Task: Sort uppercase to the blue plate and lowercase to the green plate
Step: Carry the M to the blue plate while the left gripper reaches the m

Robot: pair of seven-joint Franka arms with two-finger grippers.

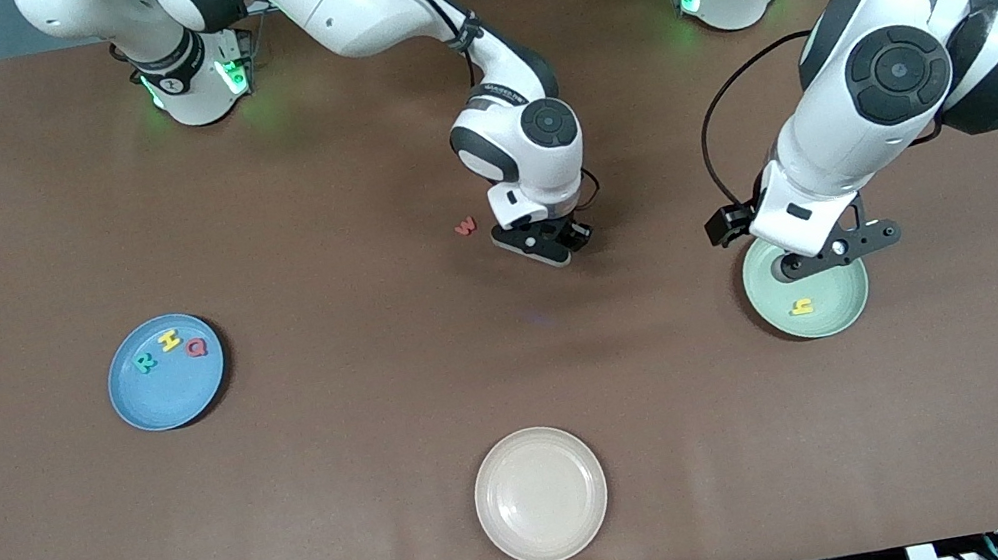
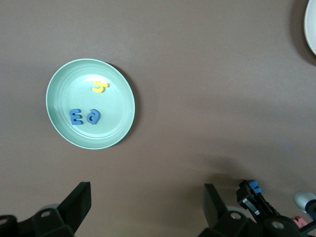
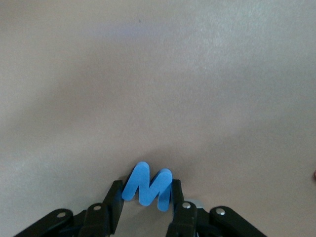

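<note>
- Right gripper (image 3: 147, 207) of mine sits low over the middle of the tabletop, toward the robots' edge, its fingers (image 3: 112, 205) closed onto the blue W (image 3: 147, 190), one pad on each outer side of the letter.
- In that grip the blue W lies flat or nearly so on the brown surface, jutting out past my fingertips; I judge it pinched but not yet lifted clear.
- What the next move turns on: the blue plate (image 1: 167, 373) lies well apart from this gripper, toward the right arm's end of the tabletop and somewhat nearer the front camera. The carry must run that way, and my right arm is plainly the nearer one to it.
- On the blue plate already sit the teal R (image 1: 146, 361), yellow H (image 1: 169, 340) and red Q (image 1: 197, 347), so the blue W looks like the last capital.
- Just beside my right gripper, toward the right arm's end, the red w (image 1: 465, 226) lies untouched on the tabletop.
- Left gripper (image 1: 825, 258) waits wide open and empty over the green plate (image 2: 61, 81), which holds the yellow y (image 2: 100, 87) and two blue lowercase letters (image 2: 85, 117).
- At the front camera's edge the cream plate (image 1: 541, 494) plays no part.
</note>
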